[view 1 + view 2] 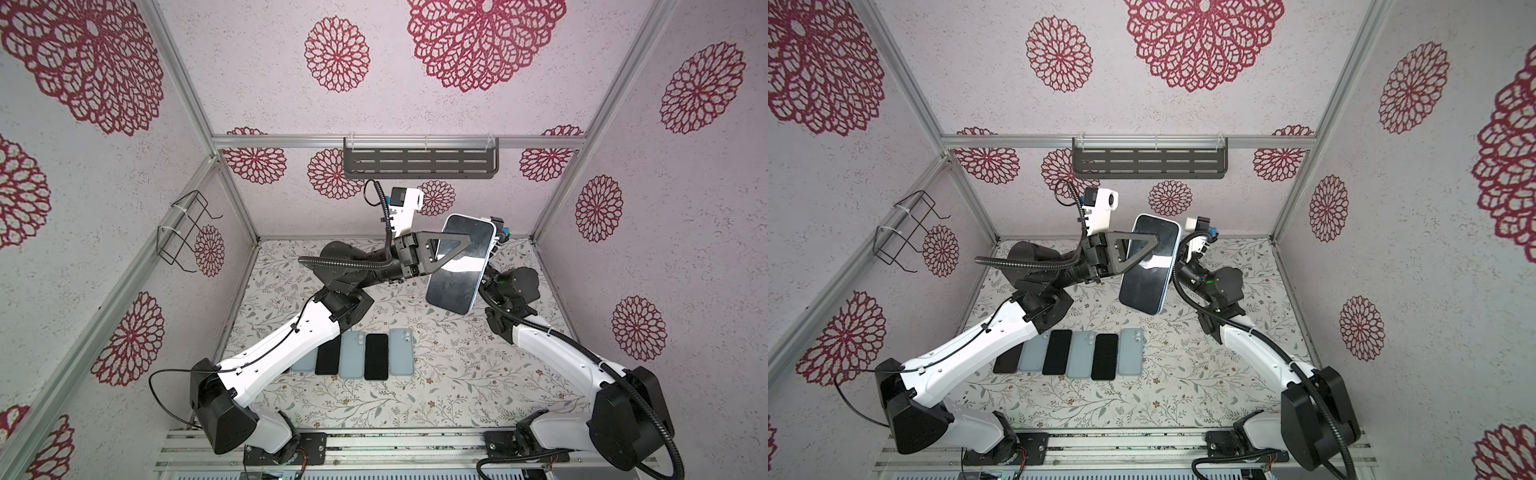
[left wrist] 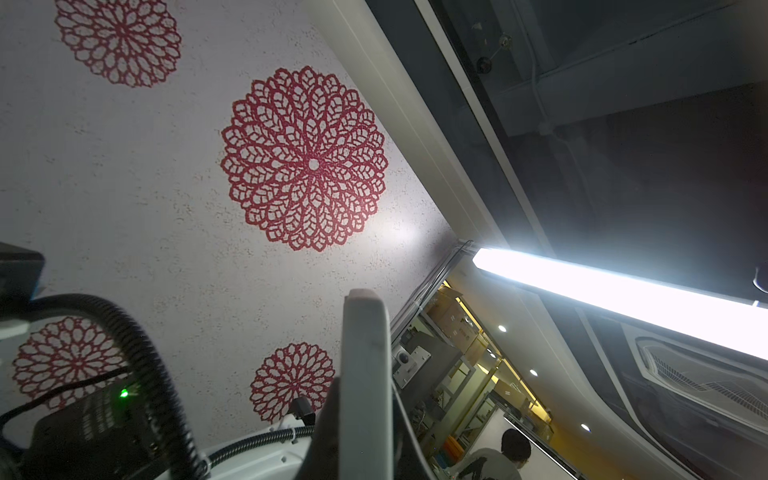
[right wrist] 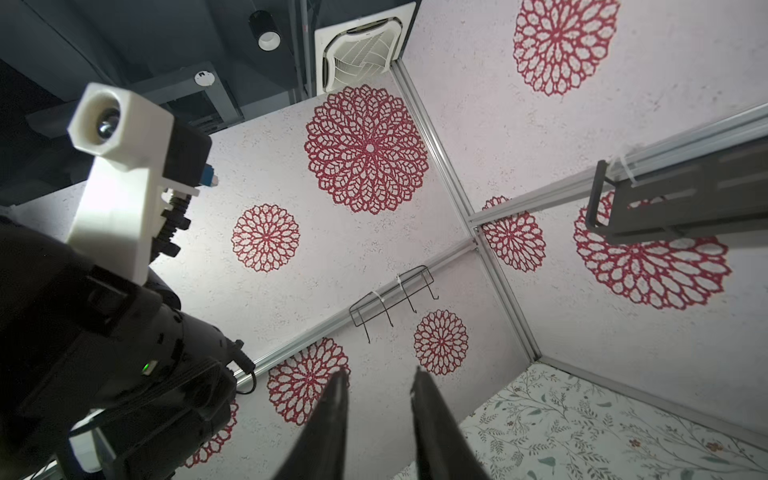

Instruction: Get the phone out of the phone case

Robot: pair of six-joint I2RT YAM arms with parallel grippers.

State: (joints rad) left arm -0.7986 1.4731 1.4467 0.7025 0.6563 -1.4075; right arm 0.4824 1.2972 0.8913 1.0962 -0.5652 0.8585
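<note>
A phone (image 1: 457, 282) (image 1: 1144, 291) with a dark screen is held high above the table, screen toward the camera in both top views. A light blue phone case rim (image 1: 484, 266) shows along its right edge. My left gripper (image 1: 469, 241) (image 1: 1156, 241) is shut on the phone, one triangular finger across the screen. In the left wrist view the phone (image 2: 365, 374) appears edge-on as a grey slab between the jaws. My right gripper (image 3: 378, 374) stands open with nothing between its fingers. In both top views the phone hides it; only its arm shows behind the phone's right edge.
Below, a row of several light blue and black phone-sized slabs (image 1: 353, 353) (image 1: 1084, 353) lies flat on the floral tabletop (image 1: 457, 374), partly under my left arm. A grey slotted shelf (image 1: 419, 162) hangs on the back wall and a wire rack (image 1: 183, 232) on the left wall.
</note>
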